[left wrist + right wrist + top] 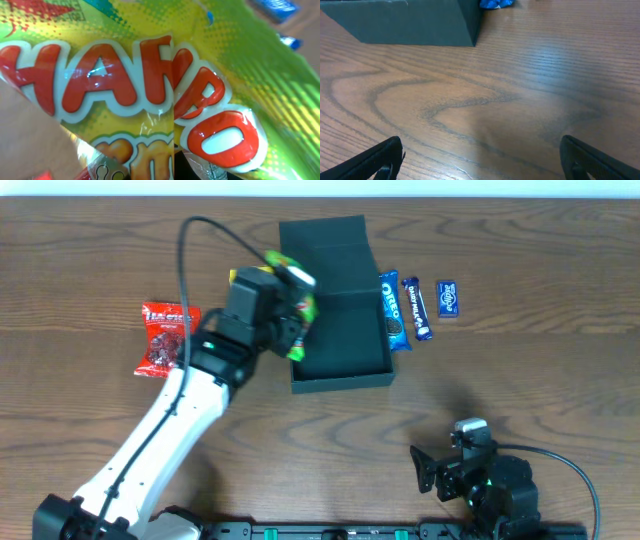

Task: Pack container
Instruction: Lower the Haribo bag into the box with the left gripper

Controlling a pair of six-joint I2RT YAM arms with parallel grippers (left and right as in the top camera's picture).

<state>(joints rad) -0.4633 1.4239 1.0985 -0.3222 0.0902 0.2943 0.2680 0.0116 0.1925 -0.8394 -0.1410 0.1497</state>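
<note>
Gripping a Haribo packet [150, 90], the left gripper [288, 318] hangs over the nine-o'clock rim of the container [345, 340]; the right gripper [480, 160], jaws apart, rests at five o'clock on the table [80, 240].

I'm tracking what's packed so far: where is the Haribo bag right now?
In the overhead view, the Haribo bag is in the left gripper, over the left edge of the container, left of the Oreo packet.

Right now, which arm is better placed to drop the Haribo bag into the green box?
Left. The left fingers hold the Haribo bag at the container's left wall; the right fingers hang open and empty over the table, away from it.
</note>
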